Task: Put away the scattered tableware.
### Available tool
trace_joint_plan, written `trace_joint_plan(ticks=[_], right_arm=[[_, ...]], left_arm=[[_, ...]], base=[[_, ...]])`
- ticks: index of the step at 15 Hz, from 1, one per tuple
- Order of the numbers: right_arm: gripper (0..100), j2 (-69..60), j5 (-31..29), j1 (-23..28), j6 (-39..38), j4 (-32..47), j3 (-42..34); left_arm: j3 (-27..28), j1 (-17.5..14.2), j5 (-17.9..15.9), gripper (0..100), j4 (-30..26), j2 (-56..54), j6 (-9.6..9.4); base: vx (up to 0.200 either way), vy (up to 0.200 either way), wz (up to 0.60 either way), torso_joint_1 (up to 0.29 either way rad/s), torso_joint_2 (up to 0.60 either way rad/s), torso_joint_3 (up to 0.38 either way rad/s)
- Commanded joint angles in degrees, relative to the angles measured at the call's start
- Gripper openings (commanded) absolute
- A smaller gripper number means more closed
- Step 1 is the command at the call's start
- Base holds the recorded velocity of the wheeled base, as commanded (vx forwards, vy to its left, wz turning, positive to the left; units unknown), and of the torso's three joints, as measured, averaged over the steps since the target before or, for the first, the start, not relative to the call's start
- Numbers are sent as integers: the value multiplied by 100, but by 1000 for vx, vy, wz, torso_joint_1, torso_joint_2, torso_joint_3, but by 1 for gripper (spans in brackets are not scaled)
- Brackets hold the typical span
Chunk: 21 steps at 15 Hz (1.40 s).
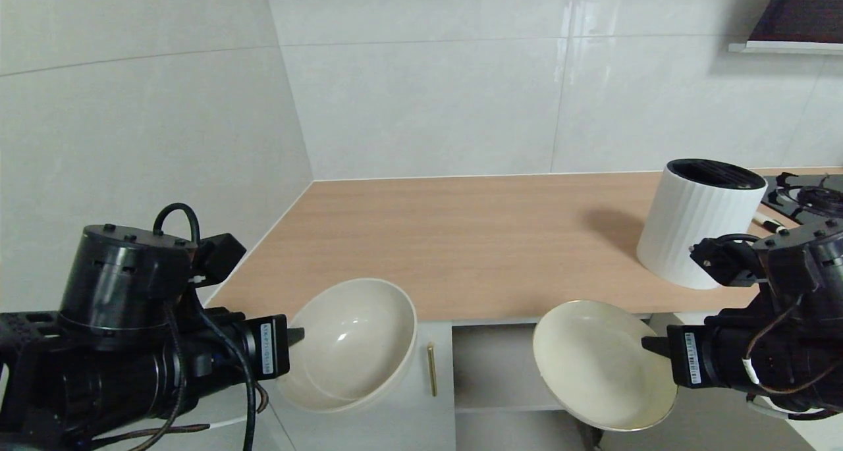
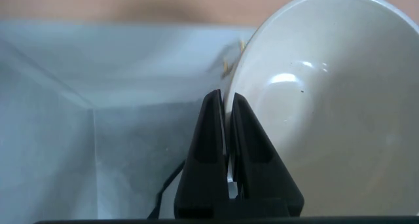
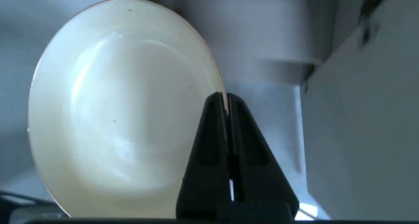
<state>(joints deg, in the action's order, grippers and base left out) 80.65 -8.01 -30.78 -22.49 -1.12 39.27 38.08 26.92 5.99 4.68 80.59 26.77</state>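
Note:
My left gripper is shut on the rim of a cream bowl, held in the air in front of the counter's near edge, hollow side facing up and toward me. In the left wrist view the black fingers pinch the bowl at its edge. My right gripper is shut on the rim of a cream plate, tilted and held below the counter edge on the right. The right wrist view has the plate clamped between the fingers.
A wooden counter runs along white tiled walls. A white ribbed cylinder holder with a black slotted top stands at the right, with a gas hob behind it. Below the counter are white cabinet doors with a brass handle and an open recess.

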Motion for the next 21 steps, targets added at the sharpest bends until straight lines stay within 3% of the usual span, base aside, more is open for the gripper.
trace_joint_plan(ticks=[1,3,11,21], right_arm=[[0,144,-8,-7,-10,-2,-24],[0,161,-8,2,-10,-11,-24],[0,618,-16,28,-1,-547,-270],[0,627,-16,28,-1,-547,-279]], left_arm=[[-11,-2,-1,0,-2,27,4],[-11,-2,-1,0,6,106,4],[-73,15,-18,0,6,194,-14],[-91,33,-18,0,6,255,-14]], base=[[-200,0,0,-12,-7,7],[-200,0,0,-5,2,2],[0,0,0,-3,7,5],[0,0,0,-177,456,275]])
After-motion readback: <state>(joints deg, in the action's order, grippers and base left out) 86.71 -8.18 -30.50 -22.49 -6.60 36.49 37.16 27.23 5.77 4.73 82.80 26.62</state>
